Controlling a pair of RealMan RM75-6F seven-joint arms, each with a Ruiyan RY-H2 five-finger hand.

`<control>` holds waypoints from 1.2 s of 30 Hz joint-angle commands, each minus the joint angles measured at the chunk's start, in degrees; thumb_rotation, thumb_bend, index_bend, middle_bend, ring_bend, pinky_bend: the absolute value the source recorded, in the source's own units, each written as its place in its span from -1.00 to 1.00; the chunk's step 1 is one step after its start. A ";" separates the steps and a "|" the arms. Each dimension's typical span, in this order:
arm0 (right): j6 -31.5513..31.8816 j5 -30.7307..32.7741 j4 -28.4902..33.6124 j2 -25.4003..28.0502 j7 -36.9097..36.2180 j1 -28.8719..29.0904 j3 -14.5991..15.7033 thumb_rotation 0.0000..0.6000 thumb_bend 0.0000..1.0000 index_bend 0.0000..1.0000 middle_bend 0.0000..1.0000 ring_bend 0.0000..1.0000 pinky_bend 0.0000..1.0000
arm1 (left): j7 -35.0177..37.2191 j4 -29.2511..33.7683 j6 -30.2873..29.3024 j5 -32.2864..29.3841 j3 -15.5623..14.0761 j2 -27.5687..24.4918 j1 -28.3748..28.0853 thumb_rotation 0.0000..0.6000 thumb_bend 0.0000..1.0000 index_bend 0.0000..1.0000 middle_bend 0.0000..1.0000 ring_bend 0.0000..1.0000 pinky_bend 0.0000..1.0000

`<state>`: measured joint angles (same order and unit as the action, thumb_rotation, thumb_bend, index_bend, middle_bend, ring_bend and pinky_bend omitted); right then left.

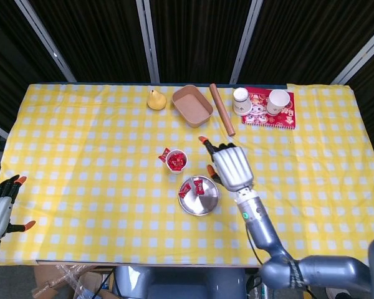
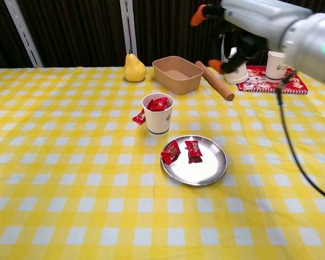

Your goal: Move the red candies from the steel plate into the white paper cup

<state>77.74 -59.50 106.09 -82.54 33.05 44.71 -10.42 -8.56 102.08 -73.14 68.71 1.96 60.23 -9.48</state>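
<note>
A worktop (image 1: 81,137) covered in a yellow and white checked cloth, seen from above and from the front. Near the middle stands a white paper cup (image 2: 157,114) with red candies (image 2: 158,104) showing inside it. One more red candy (image 2: 139,117) lies on the cloth, touching the cup's left side. Just near and right of the cup sits a round steel plate (image 2: 206,169) holding two red candies (image 2: 178,150) on its left part. The right robot hand (image 1: 229,165) hangs above the worktop to the right of the plate, fingers spread and holding nothing. The left robot hand (image 1: 1,205) is at the near left edge, off the worktop, also with fingers apart and empty. Along the far edge, from left to right: a yellow pear (image 2: 134,69), a brown tray (image 2: 176,75), a wooden rolling pin (image 2: 214,81), then two paper cups (image 1: 259,101) on a red mat (image 1: 263,113)
</note>
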 commanded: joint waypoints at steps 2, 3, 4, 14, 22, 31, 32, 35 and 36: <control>4.57 -6.50 4.98 8.30 -7.45 -8.33 6.70 1.00 -0.09 -0.88 -0.31 -0.61 -0.52 | -0.75 0.06 -0.25 0.08 0.10 0.17 -0.05 1.00 -0.89 -1.00 -1.00 -1.00 -1.00; 5.23 -7.27 5.25 9.32 -8.53 -9.45 7.40 1.00 -0.09 -0.89 -0.33 -0.63 -0.53 | -0.93 0.09 -0.33 0.21 0.09 0.20 -0.06 1.00 -0.89 -1.00 -1.00 -1.00 -1.00; 6.09 -8.52 5.47 10.75 -9.92 -10.96 8.43 1.00 -0.09 -0.89 -0.34 -0.64 -0.54 | -1.19 0.17 -0.40 0.45 0.06 0.25 -0.11 1.00 -0.89 -1.00 -1.00 -1.00 -1.00; 10.91 -18.00 4.64 16.37 -17.88 -19.40 13.53 1.00 -0.10 -0.90 -0.35 -0.67 -0.59 | -5.02 1.22 0.17 1.24 1.14 0.75 -2.16 1.00 -0.89 -1.00 -0.99 -0.96 -0.90; 10.30 -19.96 5.88 18.37 -21.70 -20.73 11.31 1.00 -0.10 -0.90 -0.35 -0.67 -0.59 | -13.28 0.61 3.62 -2.09 7.62 3.12 -10.22 1.00 -0.87 -0.80 0.14 0.22 0.34; 9.34 -21.95 7.95 20.51 -25.26 -22.06 9.56 1.00 -0.10 -0.90 -0.35 -0.67 -0.59 | -27.05 -6.55 13.41 -18.86 15.42 11.53 -25.84 1.00 -0.61 -0.48 0.76 0.78 0.76; 9.19 -22.15 8.13 20.82 -25.79 -22.23 9.39 1.00 -0.10 -0.90 -0.35 -0.67 -0.59 | -28.47 -8.02 13.95 -21.07 16.12 13.28 -27.71 1.00 -0.58 -0.44 0.79 0.80 0.78; 9.16 -22.63 8.39 21.50 -27.10 -22.63 8.77 1.00 -0.10 -0.90 -0.35 -0.67 -0.59 | -31.68 -11.76 14.56 -25.86 17.31 17.60 -31.82 1.00 -0.55 -0.40 0.83 0.85 0.82; 9.14 -22.83 8.38 21.77 -27.56 -22.80 8.53 1.00 -0.10 -0.90 -0.35 -0.67 -0.59 | -33.18 -13.58 14.67 -27.60 17.55 19.51 -33.54 1.00 -0.55 -0.40 0.83 0.85 0.83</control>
<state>86.93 -82.04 114.36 -61.12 5.92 22.16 -1.57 -37.58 92.94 -60.02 45.84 17.55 75.05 -38.44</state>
